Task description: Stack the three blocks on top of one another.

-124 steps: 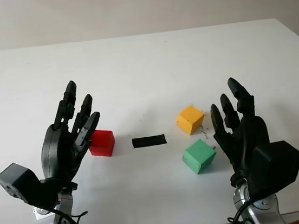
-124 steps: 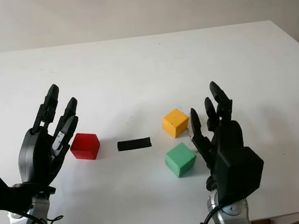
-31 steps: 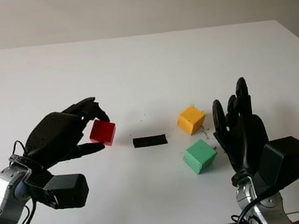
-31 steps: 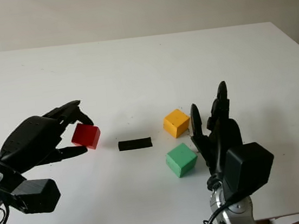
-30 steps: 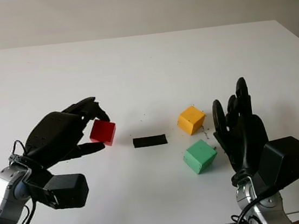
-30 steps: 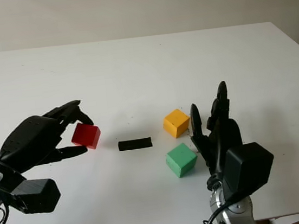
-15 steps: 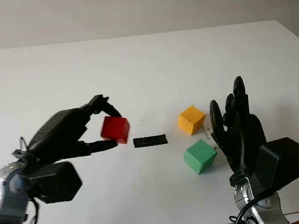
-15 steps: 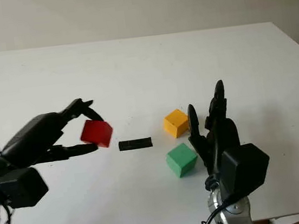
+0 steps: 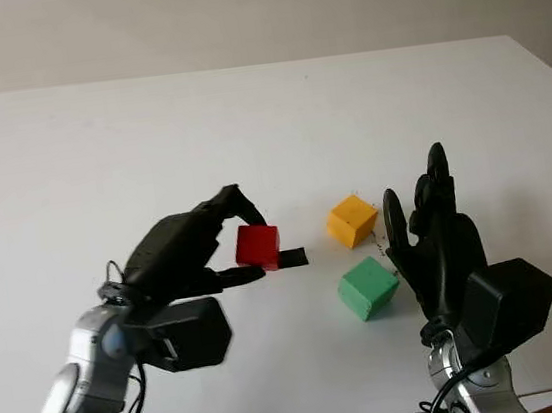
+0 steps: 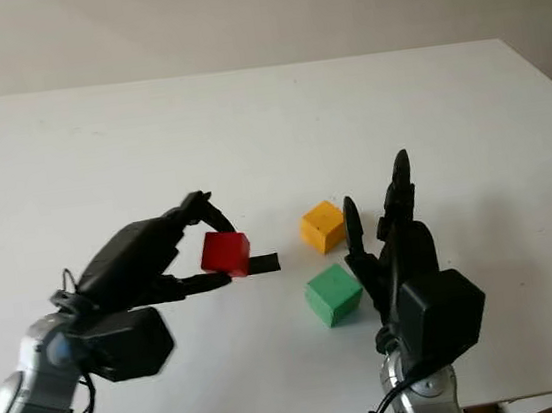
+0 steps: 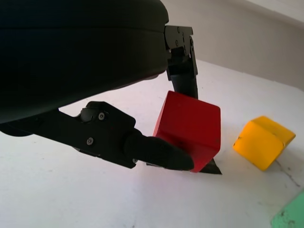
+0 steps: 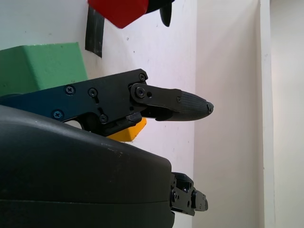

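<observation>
Red block [image 9: 258, 246] is held between the fingers [image 9: 245, 205] of the left hand [image 9: 193, 251], lifted a little above the white tabletop [image 9: 245, 120], over the left end of a black tape strip [image 9: 293, 258]. To the right of the strip lies the yellow block [image 9: 351, 220], and nearer, just beside it, the green block [image 9: 369, 288]; both are on the tabletop, apart from each other. The right hand [image 9: 440, 247] stands upright just right of the green block, open and holding nothing.
</observation>
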You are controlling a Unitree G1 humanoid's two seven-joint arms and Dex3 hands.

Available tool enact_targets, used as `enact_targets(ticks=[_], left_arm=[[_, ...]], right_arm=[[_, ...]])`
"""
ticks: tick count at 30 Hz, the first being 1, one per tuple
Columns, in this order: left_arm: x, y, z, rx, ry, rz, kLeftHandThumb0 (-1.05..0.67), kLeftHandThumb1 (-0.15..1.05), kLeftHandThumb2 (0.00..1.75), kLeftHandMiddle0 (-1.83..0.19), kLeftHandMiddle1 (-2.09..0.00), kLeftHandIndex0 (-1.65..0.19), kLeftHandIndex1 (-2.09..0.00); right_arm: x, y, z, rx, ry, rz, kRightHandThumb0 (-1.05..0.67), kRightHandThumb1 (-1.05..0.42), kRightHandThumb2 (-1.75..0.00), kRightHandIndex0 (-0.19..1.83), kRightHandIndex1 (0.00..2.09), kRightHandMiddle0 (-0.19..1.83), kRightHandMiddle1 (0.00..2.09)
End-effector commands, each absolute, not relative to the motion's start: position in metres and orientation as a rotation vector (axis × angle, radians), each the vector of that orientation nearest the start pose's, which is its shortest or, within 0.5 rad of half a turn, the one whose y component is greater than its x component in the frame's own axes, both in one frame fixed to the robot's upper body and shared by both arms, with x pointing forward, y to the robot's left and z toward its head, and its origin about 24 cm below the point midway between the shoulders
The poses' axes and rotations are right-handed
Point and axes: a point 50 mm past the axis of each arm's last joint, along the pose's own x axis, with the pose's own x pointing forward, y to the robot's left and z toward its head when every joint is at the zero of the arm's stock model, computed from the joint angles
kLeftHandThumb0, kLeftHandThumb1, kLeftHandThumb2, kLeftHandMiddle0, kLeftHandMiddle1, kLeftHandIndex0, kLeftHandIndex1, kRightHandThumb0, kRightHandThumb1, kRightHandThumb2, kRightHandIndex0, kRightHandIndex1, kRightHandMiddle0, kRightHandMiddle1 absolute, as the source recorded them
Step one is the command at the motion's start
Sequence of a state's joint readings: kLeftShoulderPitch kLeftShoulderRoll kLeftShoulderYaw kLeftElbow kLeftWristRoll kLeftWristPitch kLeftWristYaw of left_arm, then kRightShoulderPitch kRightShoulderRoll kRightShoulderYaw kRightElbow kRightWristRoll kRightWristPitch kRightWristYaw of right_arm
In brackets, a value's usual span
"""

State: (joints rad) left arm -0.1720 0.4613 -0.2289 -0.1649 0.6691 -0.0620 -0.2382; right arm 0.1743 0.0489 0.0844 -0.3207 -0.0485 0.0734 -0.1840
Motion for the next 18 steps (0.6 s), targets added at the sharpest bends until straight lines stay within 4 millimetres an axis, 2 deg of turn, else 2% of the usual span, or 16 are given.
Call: enact_targets(ticks=[1,11,18], left_arm=[[0.272,0.135,0.117,1.182,-0.357,-0.400,-0.37,1.05,0.26,-0.14,-0.06,0.02,-1.60],[0.277,0.124,0.110,1.185,-0.344,-0.370,-0.34,1.05,0.23,-0.18,-0.06,0.02,-1.68],[0.283,0.125,0.108,1.187,-0.335,-0.350,-0.35,1.05,0.25,-0.19,-0.06,0.11,-1.87]], right_arm=[[0.219,-0.137,0.072,0.048,-0.094,-0.167,-0.50,-1.05,-0.49,-0.18,0.05,-0.14,0.05],[0.218,-0.137,0.071,0.046,-0.093,-0.175,-0.53,-1.05,-0.46,-0.16,0.05,-0.13,0.05],[0.218,-0.136,0.070,0.056,-0.077,-0.180,-0.53,-1.05,-0.44,-0.16,0.06,-0.12,0.06]])
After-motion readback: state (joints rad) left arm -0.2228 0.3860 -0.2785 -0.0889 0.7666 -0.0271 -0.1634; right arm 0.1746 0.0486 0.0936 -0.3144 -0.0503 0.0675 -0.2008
